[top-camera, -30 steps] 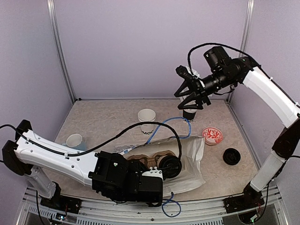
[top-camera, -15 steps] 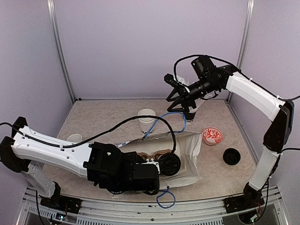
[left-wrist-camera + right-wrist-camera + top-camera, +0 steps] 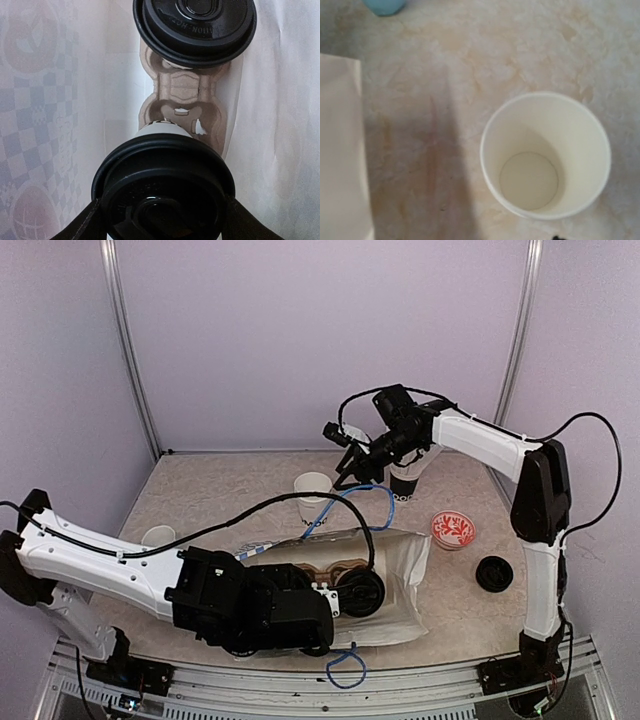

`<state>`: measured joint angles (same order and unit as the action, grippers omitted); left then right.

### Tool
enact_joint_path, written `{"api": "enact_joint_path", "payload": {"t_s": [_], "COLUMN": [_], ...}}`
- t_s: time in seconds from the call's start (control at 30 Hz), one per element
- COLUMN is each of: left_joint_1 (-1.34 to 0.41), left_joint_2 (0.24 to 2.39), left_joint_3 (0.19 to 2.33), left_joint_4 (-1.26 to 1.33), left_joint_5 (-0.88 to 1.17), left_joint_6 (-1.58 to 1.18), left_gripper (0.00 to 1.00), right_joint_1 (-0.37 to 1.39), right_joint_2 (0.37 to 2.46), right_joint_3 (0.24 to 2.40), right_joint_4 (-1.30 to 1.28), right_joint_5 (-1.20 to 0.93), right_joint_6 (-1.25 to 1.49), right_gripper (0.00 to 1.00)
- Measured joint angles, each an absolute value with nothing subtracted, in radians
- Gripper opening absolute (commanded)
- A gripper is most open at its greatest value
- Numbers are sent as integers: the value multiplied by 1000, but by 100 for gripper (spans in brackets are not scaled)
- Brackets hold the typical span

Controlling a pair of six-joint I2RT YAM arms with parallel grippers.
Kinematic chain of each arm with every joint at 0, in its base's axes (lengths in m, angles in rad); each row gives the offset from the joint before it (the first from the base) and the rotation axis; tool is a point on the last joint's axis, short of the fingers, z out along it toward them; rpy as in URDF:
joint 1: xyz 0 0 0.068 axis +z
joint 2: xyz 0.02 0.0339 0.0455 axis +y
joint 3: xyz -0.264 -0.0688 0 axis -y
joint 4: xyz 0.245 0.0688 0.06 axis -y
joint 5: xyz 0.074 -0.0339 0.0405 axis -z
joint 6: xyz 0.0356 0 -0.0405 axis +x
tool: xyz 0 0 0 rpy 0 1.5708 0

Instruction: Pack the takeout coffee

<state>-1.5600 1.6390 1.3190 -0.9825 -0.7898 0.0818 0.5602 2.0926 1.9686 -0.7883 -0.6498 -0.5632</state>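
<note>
Far left, well apart from the work: a light-blue mug (image 3: 160, 538), no part of the job.

Near centre, left gripper (image 3: 165, 220) closed on a lidded cup (image 3: 165, 192), one finger on each side of the black lid. Cup placed over the near cell of the cardboard carrier (image 3: 182, 100); whether fully seated, not readable from the wrist view. In the far cell, a second lidded cup (image 3: 195, 22). Around the carrier, the white bag (image 3: 405, 570), standing open. Carrier inside the bag. Judged from this, loading of the carrier in hand on this side.

Farther right and toward the back wall, an open cup (image 3: 545, 155), upright on the table, empty and unlidded, just beyond the bag's far edge. Above it and slightly right, right gripper (image 3: 345, 465), jaws apparently spread, nothing between them, its fingers out of the wrist view. Likely step here: reaching for the open cup.

Next move, probably: lower around the cup wall, centre it between the jaws, close gently so as not to crush the thin paper, and keep it upright.

At far right, near the table edge, a loose black lid (image 3: 494, 573), well apart from the open cup and probably wanted on it before packing.
</note>
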Motion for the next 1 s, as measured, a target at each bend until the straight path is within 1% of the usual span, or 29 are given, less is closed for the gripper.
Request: {"api": "enact_joint_path", "payload": {"t_s": [0.23, 0.57, 1.0], "left_joint_1": [-1560, -1540, -1535], "left_joint_2": [1586, 1564, 1555], "left_joint_3": [1260, 1234, 1217], "left_joint_4": [-916, -813, -795], "left_joint_5": [-813, -816, -780], "left_joint_6": [127, 214, 259], "left_gripper": [49, 49, 48], "right_joint_1": [568, 580, 580], "right_joint_2": [2167, 2186, 2242], "right_joint_3": [1972, 1972, 2002], "right_joint_4": [-782, -764, -781], "right_joint_5": [-653, -662, -680], "right_joint_6": [-555, -546, -536], "right_gripper": [60, 60, 60]}}
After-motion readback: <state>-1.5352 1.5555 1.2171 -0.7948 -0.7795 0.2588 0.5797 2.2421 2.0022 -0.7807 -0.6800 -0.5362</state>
